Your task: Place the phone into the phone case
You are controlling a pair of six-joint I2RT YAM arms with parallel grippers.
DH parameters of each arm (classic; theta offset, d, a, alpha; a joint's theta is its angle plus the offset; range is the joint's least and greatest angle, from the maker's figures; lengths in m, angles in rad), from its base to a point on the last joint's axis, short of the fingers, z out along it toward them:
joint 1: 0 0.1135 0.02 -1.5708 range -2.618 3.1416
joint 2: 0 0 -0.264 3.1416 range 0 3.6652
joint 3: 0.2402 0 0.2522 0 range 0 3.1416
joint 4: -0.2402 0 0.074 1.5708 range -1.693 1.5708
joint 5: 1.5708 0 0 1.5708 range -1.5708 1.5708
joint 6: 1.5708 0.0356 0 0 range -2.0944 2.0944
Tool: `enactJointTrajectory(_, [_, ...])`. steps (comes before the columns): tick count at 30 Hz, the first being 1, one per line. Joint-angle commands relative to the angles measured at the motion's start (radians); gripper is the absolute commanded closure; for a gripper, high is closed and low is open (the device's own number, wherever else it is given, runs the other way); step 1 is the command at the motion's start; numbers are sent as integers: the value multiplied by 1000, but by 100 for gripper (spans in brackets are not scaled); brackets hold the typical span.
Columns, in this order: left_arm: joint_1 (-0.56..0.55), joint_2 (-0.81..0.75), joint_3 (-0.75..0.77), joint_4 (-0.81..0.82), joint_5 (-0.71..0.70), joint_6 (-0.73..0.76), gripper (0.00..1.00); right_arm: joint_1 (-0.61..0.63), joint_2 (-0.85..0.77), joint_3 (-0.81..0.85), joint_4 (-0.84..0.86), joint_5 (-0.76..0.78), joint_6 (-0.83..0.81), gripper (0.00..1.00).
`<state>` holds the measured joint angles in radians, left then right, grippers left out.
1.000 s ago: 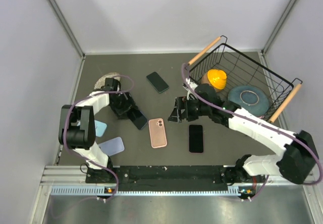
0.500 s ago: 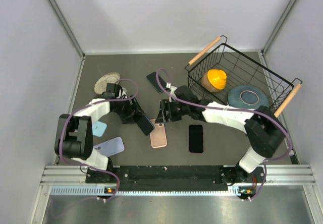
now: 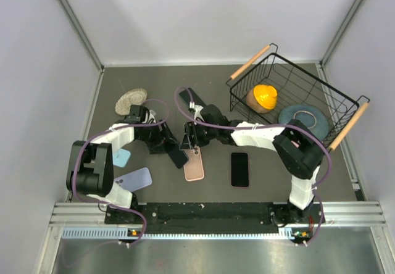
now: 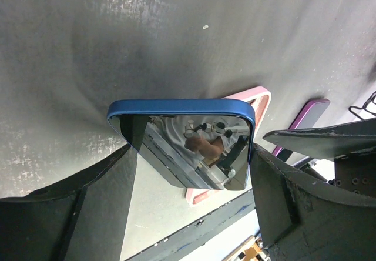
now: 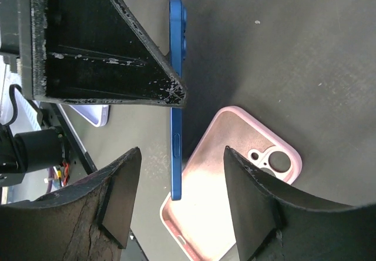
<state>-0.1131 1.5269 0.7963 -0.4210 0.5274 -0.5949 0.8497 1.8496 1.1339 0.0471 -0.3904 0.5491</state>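
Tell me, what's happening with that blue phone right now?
Left gripper shut on blue phone, held tilted, screen up, beside pink case. Right gripper open, close over both. Pink case empty, but right gripper hangs over its top end.

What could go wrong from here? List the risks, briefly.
1. The left gripper holds the blue phone tilted, screen up, beside the pink case, not over it. Laid down from here, it could catch the rim or land on the table.
2. The open right gripper hangs close to the phone and the left gripper, so they could collide.
3. The case lies loose, so a push may slide it.
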Motion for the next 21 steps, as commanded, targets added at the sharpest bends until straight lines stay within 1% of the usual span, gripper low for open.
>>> enactJointTrajectory(1, [-2, -30, 4, 44, 40, 12, 65, 14, 25, 38, 76, -25, -12, 43])
enactJointTrajectory(6, [-3, -34, 1, 48, 49, 9, 65, 23, 48, 35, 88, -36, 5, 45])
enactJointTrajectory(9, [-3, -34, -3, 53, 54, 3, 65, 32, 69, 50, 67, -18, 8, 47])
enactJointTrajectory(12, [-3, -33, -14, 65, 71, -6, 65, 37, 88, 69, 59, -30, 11, 51])
enactJointTrajectory(13, [-3, -31, -16, 64, 71, -8, 64, 41, 88, 69, 60, -27, 9, 59])
enactJointTrajectory(15, [-3, -33, -22, 64, 69, -9, 64, 45, 76, 63, 60, -10, 18, 70])
enactJointTrajectory(16, [-3, -34, -23, 67, 71, -14, 62, 45, 68, 58, 62, 2, 23, 83])
enactJointTrajectory(18, [-3, -48, -31, 74, 75, -19, 57, 45, 53, 47, 60, 37, 37, 100])
enactJointTrajectory(19, [-3, -56, -31, 76, 74, -25, 47, 45, 34, 41, 63, 44, 43, 100])
enactJointTrajectory(21, [-3, -91, -39, 80, 79, -32, 35, 43, 14, 21, 82, 64, 58, 100])
